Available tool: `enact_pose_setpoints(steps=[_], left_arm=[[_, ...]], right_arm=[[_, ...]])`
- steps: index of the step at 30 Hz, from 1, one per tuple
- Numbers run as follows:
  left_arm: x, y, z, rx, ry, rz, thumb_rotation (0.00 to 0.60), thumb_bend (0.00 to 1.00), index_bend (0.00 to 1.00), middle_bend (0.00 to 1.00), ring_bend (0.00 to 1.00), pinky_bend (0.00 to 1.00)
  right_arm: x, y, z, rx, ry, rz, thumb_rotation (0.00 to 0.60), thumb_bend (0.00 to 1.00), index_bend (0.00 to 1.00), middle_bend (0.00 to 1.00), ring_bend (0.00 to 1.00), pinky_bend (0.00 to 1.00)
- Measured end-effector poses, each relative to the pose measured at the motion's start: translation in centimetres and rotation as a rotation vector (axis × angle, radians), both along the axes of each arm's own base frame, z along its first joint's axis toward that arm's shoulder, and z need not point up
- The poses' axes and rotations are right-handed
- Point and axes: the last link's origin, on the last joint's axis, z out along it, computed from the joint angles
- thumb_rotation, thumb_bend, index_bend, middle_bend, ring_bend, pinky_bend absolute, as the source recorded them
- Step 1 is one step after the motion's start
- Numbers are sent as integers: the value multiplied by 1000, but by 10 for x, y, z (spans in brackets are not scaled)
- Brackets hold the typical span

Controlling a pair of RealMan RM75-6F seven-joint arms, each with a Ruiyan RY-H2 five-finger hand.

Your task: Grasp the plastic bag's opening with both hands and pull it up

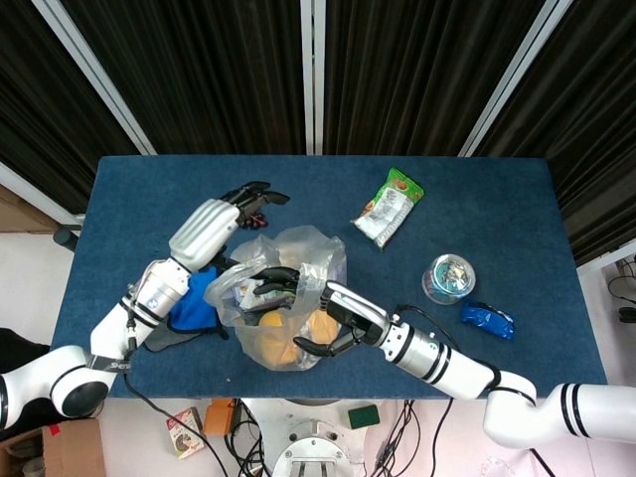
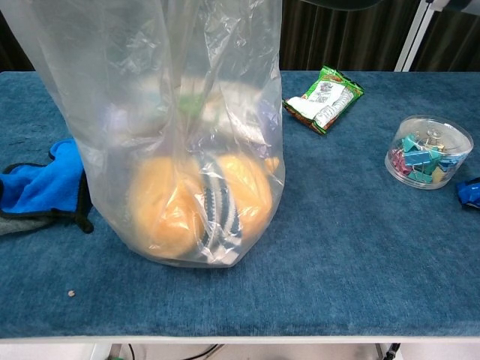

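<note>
A clear plastic bag (image 1: 303,248) stands upright at the table's front middle. The chest view shows the bag (image 2: 172,112) tall, with orange round items (image 2: 161,206) and a striped item (image 2: 217,214) at its bottom. My right hand (image 1: 303,308) grips the bag's near rim, with its upper fingers (image 1: 270,278) reaching over the opening and the thumb below. My left hand (image 1: 214,227) hovers at the bag's left rear. It holds nothing and its dark fingers (image 1: 253,192) are spread. Neither hand shows in the chest view.
A blue cloth (image 1: 191,303) (image 2: 37,187) lies left of the bag. A dark red item (image 1: 260,214) sits under the left fingers. Right of the bag are a green snack packet (image 1: 390,207) (image 2: 324,97), a clear tub of clips (image 1: 448,278) (image 2: 428,151) and a blue packet (image 1: 488,320).
</note>
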Motion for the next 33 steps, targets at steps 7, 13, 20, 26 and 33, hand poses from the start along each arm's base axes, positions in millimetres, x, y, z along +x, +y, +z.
enact_pose_setpoints(steps=[7,13,20,26,33], left_arm=[[6,4,-4,-55,-10,9,423,0,194,232,99,202],[11,6,-6,-69,-22,9,413,0,193,232,99,202],[17,4,-7,-125,-60,18,362,0,191,232,99,202],[18,9,-3,-89,-94,31,393,0,192,248,106,202],[18,12,-1,-72,-128,50,423,53,195,254,114,202]], right_arm=[[0,0,1,-3,-1,0,600,414,79,139,0,27],[1,-1,1,1,1,1,600,413,79,139,0,27],[1,-1,1,2,1,3,600,413,79,140,0,28],[1,-1,1,0,1,4,599,413,79,139,0,28],[2,0,2,-2,-2,8,600,413,79,141,0,28]])
